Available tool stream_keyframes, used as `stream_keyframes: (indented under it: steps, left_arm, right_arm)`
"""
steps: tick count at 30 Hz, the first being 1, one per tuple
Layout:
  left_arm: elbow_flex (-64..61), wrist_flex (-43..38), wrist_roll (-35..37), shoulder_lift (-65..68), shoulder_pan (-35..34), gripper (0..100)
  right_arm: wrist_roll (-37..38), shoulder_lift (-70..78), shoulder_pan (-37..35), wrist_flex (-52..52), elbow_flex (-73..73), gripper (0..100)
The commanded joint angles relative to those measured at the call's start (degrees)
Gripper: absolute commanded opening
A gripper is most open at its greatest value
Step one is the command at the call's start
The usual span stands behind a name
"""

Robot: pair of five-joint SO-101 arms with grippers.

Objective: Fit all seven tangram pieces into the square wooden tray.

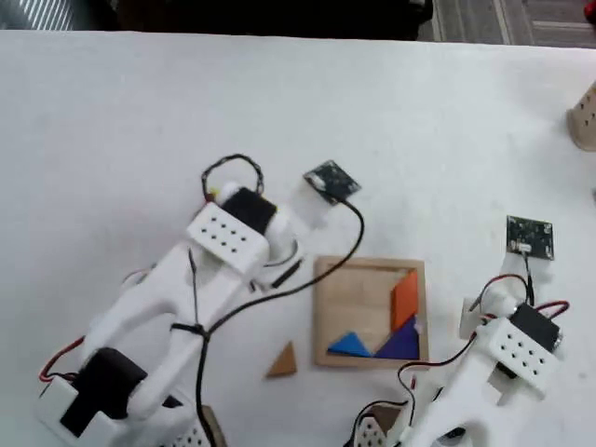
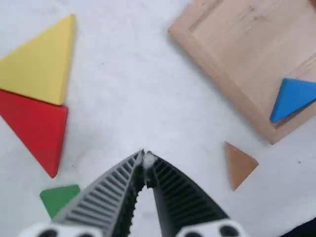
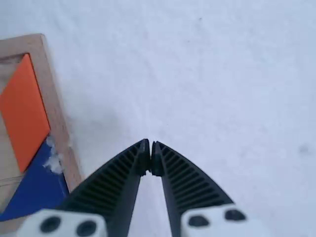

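The job looks about half done. The wooden tray (image 1: pixel 354 298) sits on the white bench (image 1: pixel 140 112) between the two arms, and it has three pieces in it: an orange piece (image 1: pixel 404 298), a light blue triangle (image 1: pixel 351 345) and a dark blue triangle (image 1: pixel 400 341), the orange and dark blue ones at the side of the tray nearest the right arm. A lot of the tray floor is bare. Four pieces lie out on the bench. The small brown triangle (image 1: pixel 282 361) is just beside the tray. The yellow triangle (image 2: pixel 42 64) and the red triangle (image 2: pixel 37 126) lie touching each other, with a green piece (image 2: pixel 58 197) near them. The left gripper (image 2: pixel 146 163) is closed tight with nothing in it, and it hangs over bare bench between the red triangle and the brown one. The right gripper (image 3: pixel 150 157) is closed and empty too, just beside the tray's rim. So the step now seems to be picking the next piece. For that, the left gripper would need to open up, go down over one piece, pinch its edges, and turn it to fit the free space.
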State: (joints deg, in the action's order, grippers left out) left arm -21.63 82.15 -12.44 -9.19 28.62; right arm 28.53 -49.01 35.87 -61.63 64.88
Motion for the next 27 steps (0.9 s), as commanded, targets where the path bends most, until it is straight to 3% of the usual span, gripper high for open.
stream_keyframes:
  steps: [1,3,7,15,22,27]
  left_arm:
    - [5.89,6.86,0.79,-1.01,-8.84,2]
    - [6.59,9.58,0.18,-2.51,-13.67,2]
    - [3.52,11.87,-8.79,-9.27,-21.58,2]
    - [-10.90,8.97,-21.36,-28.53,-41.54,2]
    - [-13.98,2.81,-30.42,-31.87,-64.84,2]
    - [-13.98,1.32,-34.55,-26.07,-68.26,2]
  right_arm:
    - [2.20,-1.45,-1.45,-0.22,-2.11,1.8]
    - [2.02,-1.80,-5.05,-0.48,-2.29,1.8]
    - [-3.08,-1.80,-12.26,-0.13,-2.46,2.1]
    - [-4.75,-1.36,-26.07,-0.22,-1.23,2.1]
    - [-4.22,-1.80,-28.35,7.96,7.38,2.1]
    - [-4.22,-1.54,-28.62,7.69,7.56,2.1]
